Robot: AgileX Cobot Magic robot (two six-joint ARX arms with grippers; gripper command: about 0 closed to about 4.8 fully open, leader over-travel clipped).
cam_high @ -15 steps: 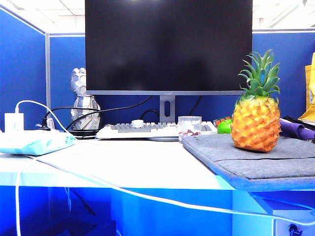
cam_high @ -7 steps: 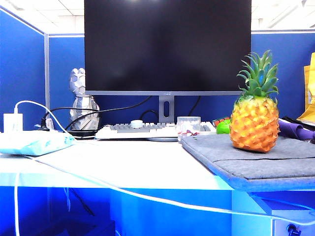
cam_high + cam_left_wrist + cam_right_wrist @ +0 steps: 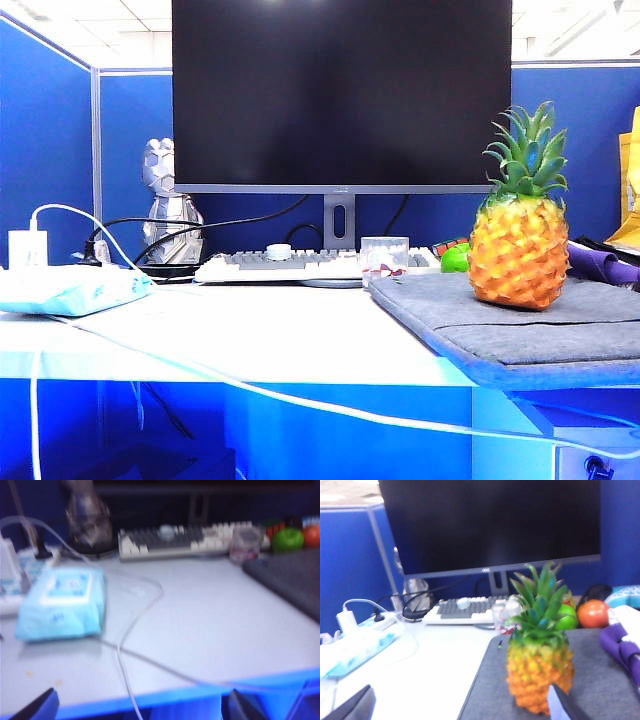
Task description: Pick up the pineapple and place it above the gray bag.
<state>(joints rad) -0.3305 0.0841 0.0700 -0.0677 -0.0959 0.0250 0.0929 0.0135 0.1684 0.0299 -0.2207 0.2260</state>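
The pineapple (image 3: 519,250) stands upright on the gray bag (image 3: 520,325) at the right of the desk. Neither gripper shows in the exterior view. In the right wrist view the pineapple (image 3: 540,675) is close ahead on the bag (image 3: 490,690). My right gripper (image 3: 460,707) is open and holds nothing, with one fingertip just in front of the fruit's base. My left gripper (image 3: 142,709) is open and empty over the desk's front edge. A corner of the bag (image 3: 295,580) lies far off to its side.
A monitor (image 3: 340,95) and a keyboard (image 3: 280,265) stand at the back. A light blue packet (image 3: 70,288) lies at the left, with a white cable (image 3: 300,400) trailing over the desk edge. A green apple (image 3: 567,617), an orange fruit (image 3: 594,613) and a purple cloth (image 3: 622,650) sit by the bag.
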